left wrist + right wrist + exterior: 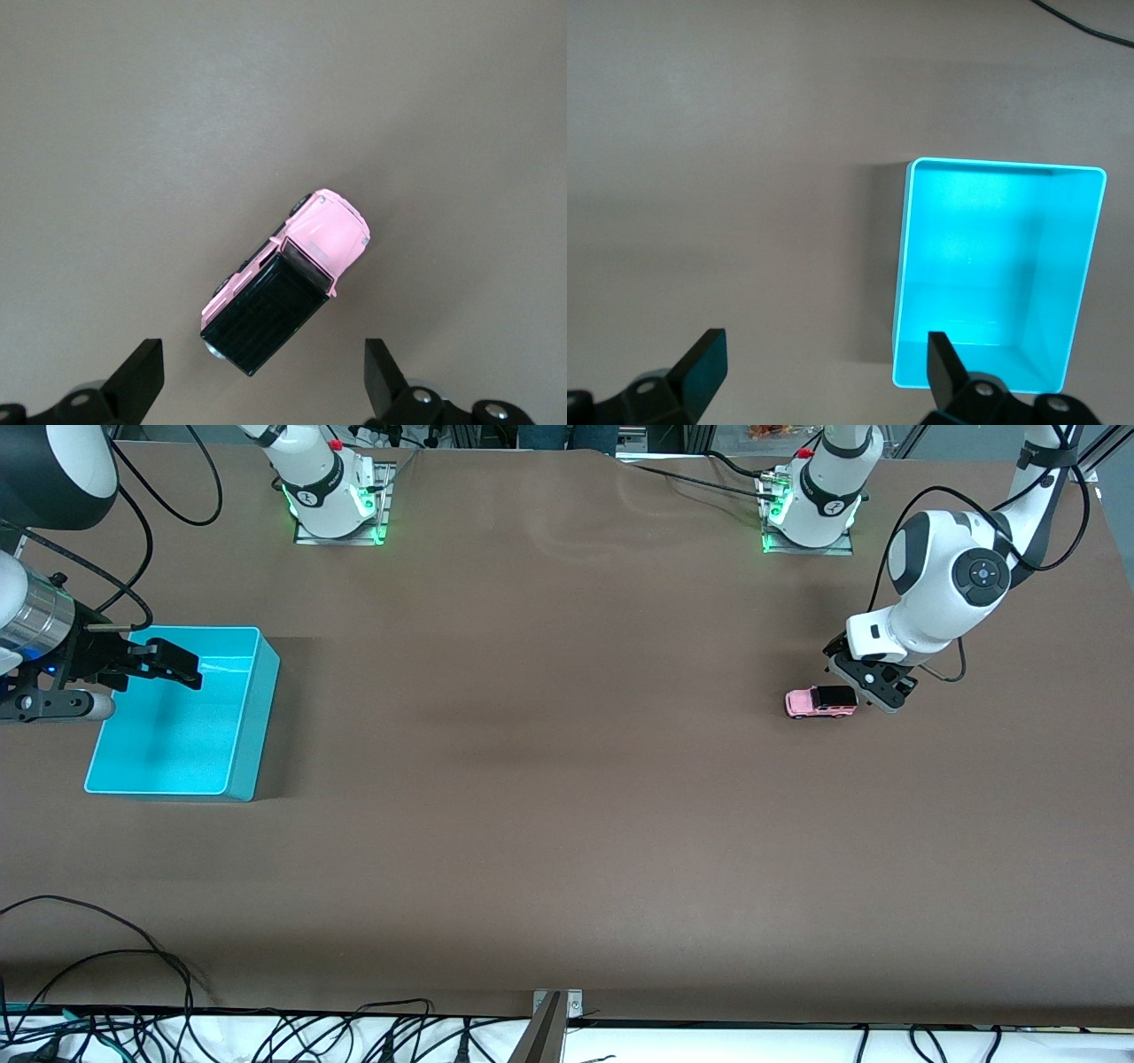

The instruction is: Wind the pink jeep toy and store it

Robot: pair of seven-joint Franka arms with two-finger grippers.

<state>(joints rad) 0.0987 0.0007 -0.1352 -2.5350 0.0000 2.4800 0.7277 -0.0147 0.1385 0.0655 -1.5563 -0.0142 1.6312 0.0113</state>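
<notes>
The right gripper (pixel 164 664) hangs over the turquoise bin (pixel 244 726) at the right arm's end of the brown table (pixel 549 797), its fingers (pixel 700 367) spread apart and grasping nothing; one bin wall lies under them and the bin's inside looks bare. Well apart from it, at the left arm's end, the left gripper (pixel 873 682) hovers low, fingers (pixel 137 376) released and wide. The pink jeep toy (pixel 283 283) stands on its wheels on the table just below and ahead of those fingers, apparently untouched, its black roof end pointing in between them.

glossy pink jeep toy (pixel 292 279), matt brown table (pixel 567 779)
</notes>
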